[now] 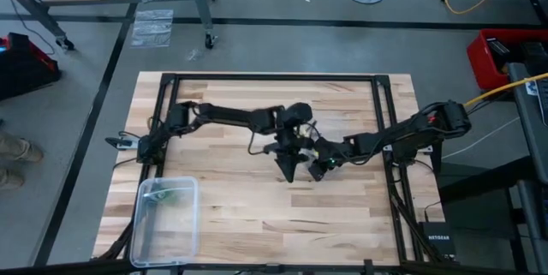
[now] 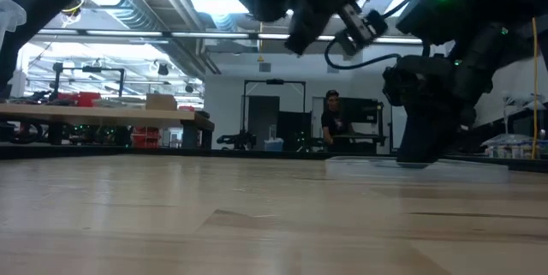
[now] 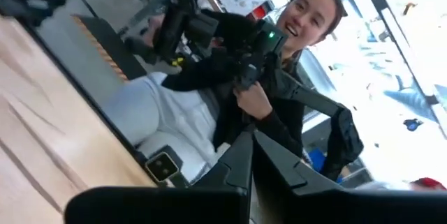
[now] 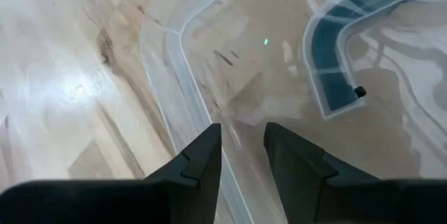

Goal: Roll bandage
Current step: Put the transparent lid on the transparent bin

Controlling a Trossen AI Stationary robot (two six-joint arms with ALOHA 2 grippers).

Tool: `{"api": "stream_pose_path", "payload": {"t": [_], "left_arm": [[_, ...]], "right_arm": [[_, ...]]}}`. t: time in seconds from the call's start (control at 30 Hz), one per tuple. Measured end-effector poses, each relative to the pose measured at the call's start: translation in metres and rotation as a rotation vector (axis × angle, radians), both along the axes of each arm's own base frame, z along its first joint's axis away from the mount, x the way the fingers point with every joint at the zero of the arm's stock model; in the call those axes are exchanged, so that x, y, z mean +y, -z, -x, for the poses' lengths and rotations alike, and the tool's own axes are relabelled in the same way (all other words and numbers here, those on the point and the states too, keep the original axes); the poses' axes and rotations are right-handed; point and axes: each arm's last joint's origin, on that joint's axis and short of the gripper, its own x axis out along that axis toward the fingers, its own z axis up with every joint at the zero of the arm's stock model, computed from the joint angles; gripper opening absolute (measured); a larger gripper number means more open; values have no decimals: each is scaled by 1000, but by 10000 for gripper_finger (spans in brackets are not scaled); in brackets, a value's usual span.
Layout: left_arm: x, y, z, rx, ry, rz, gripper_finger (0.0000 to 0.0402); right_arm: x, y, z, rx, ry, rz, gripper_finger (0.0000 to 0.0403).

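Lying inside the clear plastic box (image 1: pixel 141 224) at the lower left of the high view, the bandage (image 1: pixel 169 194) shows only as a small green patch. It is too small to tell its long axis or which way it points. The box stands at the lower left corner of the wooden table (image 1: pixel 240 224), close to two edges. The boards to the right of it are open.

Both arms meet at the centre of the table, well apart from the box. The left gripper (image 3: pixel 251 140) has its fingers pressed together and holds nothing, and a person (image 3: pixel 293 112) shows behind it. The right gripper (image 4: pixel 242 130) keeps a narrow gap between its fingers, just above a clear plastic piece (image 4: pixel 174 49) lying flat on the wood.
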Motion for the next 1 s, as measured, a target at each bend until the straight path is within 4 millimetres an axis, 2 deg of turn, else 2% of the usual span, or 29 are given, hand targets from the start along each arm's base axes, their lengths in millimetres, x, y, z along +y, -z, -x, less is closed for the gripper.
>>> {"api": "stream_pose_path", "payload": {"t": [0.13, 0.23, 0.37, 0.43, 0.5, 0.73, 0.83, 1.0], "left_arm": [[13, -29, 24, -91, -65, -33, 2], [24, -42, 47, -118, -193, -146, 2], [36, -58, 84, -116, -349, -515, 1], [37, -68, 102, -78, -388, -721, 2], [34, -70, 111, -16, -401, -890, 3], [18, -57, 133, 255, -314, -1228, 3], [16, -35, 145, 417, -253, -1346, 1], [8, 0, 167, 521, -155, -1359, 1]], "right_arm": [[0, 1, -1, 1, 2, -1, 122], [0, 1, -1, -6, 2, -1, 122], [0, -1, -4, -40, 3, -3, 122], [0, -2, -6, -67, 4, -5, 122], [0, -3, -7, -86, 6, -4, 122], [0, -3, -10, -110, 32, -25, 122], [1, 0, -16, -143, 40, -47, 122], [4, 9, -31, -233, 14, -76, 122]]}}
